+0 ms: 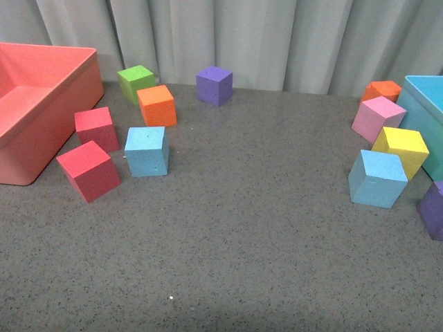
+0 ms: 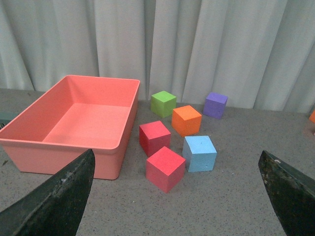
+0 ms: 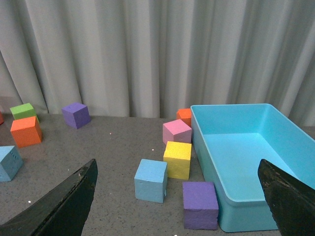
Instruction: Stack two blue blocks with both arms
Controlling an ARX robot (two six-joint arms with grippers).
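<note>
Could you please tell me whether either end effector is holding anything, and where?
Nothing is held; the left end effector and right end effector are open and empty.

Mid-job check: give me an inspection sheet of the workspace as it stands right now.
Surface: grey speckled table, nothing spilled on it.
Job's things: left blue block and right blue block both sit on the table, far apart, not stacked.
Clutter: red cube, second red cube, green cube, orange cube and purple cube on the left; pink cube, yellow cube, second orange cube and second purple cube on the right; salmon bin far left, turquoise bin far right.
Tools: left tool open, empty; right tool open, empty.
Cables: nothing seen.
Surroundings: pale curtain behind.
</note>
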